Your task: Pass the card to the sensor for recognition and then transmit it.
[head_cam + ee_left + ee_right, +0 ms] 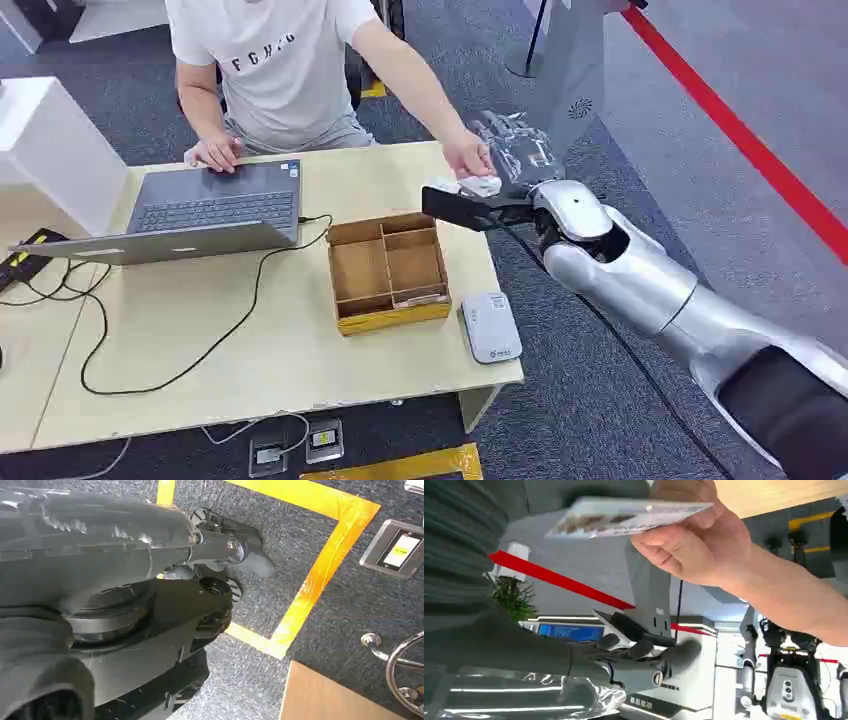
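beige table [250,350] behind; right robot hand [470,210] fingers spread, holding nothing; person's hand [689,545] grips card [624,517].

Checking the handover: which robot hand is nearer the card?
Right. The right hand reaches beside the card in the person's hand; the left hand hangs down over the carpet.

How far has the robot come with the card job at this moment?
Scanning cannot be confirmed; the sensor lies bare on the table. In hand: the handover, a person's hand pinches the card, apart from the right hand. Left: withdrawing the arm.
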Tool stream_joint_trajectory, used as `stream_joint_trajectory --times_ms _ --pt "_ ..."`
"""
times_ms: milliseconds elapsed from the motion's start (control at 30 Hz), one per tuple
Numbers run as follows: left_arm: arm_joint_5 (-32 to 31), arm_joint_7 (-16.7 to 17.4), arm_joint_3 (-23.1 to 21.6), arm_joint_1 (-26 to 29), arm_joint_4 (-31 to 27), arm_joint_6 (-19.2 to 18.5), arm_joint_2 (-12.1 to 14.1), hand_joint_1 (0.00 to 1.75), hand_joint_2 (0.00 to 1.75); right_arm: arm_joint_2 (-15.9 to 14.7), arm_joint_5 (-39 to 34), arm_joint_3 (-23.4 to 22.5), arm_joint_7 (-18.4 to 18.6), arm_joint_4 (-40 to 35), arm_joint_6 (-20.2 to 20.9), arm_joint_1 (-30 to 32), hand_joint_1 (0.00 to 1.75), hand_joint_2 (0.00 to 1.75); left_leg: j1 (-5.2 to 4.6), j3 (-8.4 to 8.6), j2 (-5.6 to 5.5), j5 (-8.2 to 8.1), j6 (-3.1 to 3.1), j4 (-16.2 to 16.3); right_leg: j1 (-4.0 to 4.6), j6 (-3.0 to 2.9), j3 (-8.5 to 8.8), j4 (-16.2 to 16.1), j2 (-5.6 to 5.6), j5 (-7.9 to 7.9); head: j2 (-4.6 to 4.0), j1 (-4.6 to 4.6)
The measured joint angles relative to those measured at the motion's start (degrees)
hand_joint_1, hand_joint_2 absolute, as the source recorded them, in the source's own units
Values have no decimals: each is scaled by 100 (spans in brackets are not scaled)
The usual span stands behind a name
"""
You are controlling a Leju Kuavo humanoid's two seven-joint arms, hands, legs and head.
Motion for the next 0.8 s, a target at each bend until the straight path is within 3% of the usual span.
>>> stream_joint_trajectory --times_ms 800 --pt "-33 15 -37 -1 22 92 17 0 0 74 -6 -273 -92 166 -63 327 175 175 0 1 2 0 0 1 0 0 -2 0 2 0 0 0"
